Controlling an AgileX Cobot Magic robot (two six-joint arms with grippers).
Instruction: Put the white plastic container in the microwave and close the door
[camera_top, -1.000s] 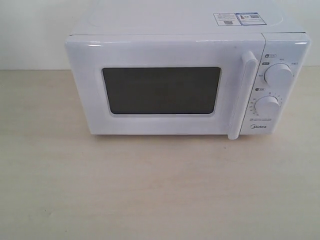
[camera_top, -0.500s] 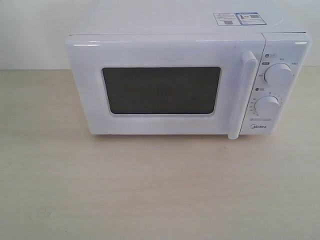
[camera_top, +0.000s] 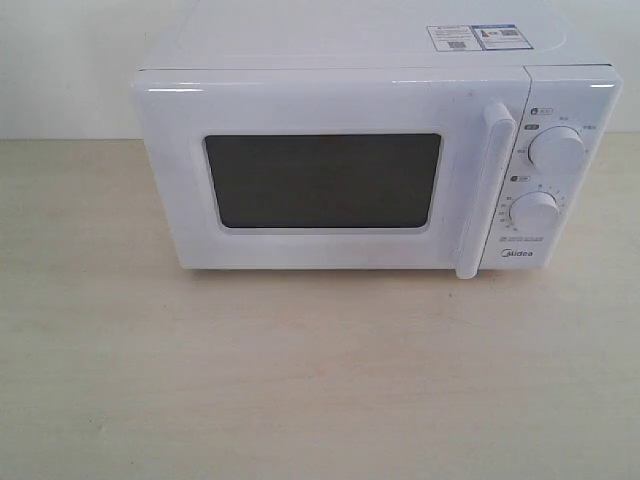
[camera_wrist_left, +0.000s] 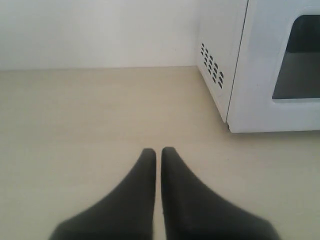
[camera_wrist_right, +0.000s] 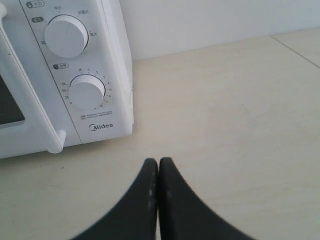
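The white Midea microwave (camera_top: 375, 165) stands at the back of the pale wooden table, its door (camera_top: 320, 170) shut, with the dark window and the vertical bar handle (camera_top: 485, 190) facing me. The white plastic container shows in no view. My left gripper (camera_wrist_left: 158, 152) is shut and empty, low over the table, off the microwave's (camera_wrist_left: 260, 75) vented left side. My right gripper (camera_wrist_right: 158, 162) is shut and empty too, in front of the microwave's (camera_wrist_right: 75, 75) dial panel corner. Neither gripper appears in the exterior view.
Two round dials (camera_top: 555, 150) sit on the microwave's right panel, and stickers (camera_top: 475, 38) lie on its top. A white wall (camera_wrist_left: 100, 30) runs behind the table (camera_top: 320, 380). A table edge or seam (camera_wrist_right: 297, 47) shows in the right wrist view.
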